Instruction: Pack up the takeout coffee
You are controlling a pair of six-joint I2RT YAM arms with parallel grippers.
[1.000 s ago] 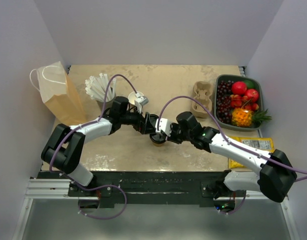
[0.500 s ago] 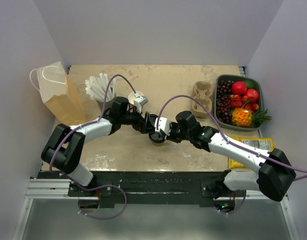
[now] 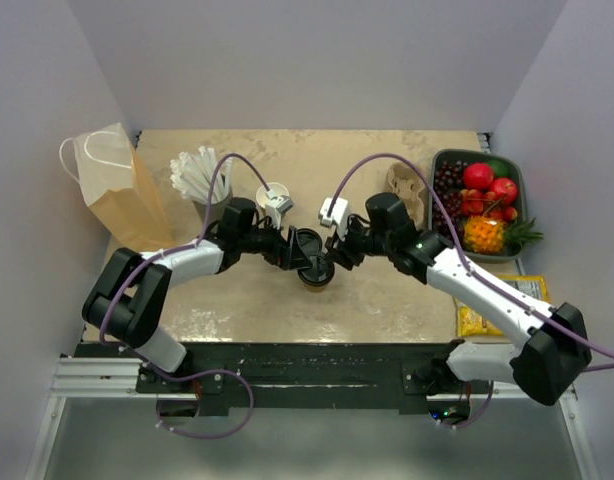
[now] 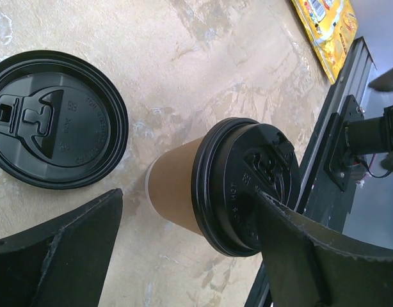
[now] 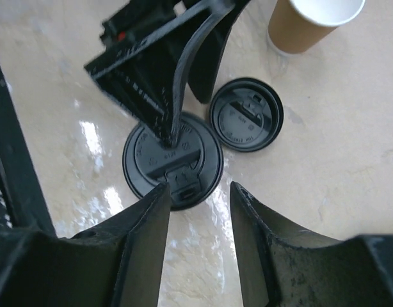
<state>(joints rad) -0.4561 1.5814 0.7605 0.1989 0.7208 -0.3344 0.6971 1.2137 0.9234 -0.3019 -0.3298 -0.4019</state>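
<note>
Currently the takeout coffee (image 3: 315, 272) stands upright under one of the parted fingers of the left gripper (image 4: 187, 208), the right gripper (image 5: 200, 188) part open above; an off-centre squeeze could tip it or pop its lid (image 4: 244, 185)

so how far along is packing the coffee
Done: the takeout coffee is lidded. In hand: the left gripper has one finger over the cup's lid, fingers open, not yet closed; the right gripper hangs open above it. Left: grasp it, carry it to the paper bag at the table's far left, and lower it in.
</note>
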